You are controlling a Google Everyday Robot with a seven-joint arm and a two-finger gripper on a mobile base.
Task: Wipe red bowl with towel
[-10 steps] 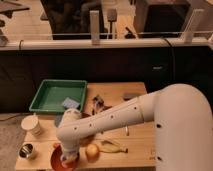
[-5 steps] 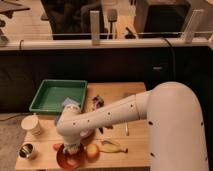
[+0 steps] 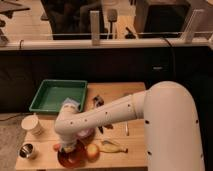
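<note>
Since the earlier frame the claw has shifted only slightly, hovering low over the small glossy red bowl at the wooden surface's near left. I cannot tell its grip. Wiping seems underway, and the next move calls for circular strokes inside.

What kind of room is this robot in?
Probably an office or lab: a wooden table stands against a dark partition, with office chairs beyond it. The gripper is down over the red bowl near the table's front edge.
</note>
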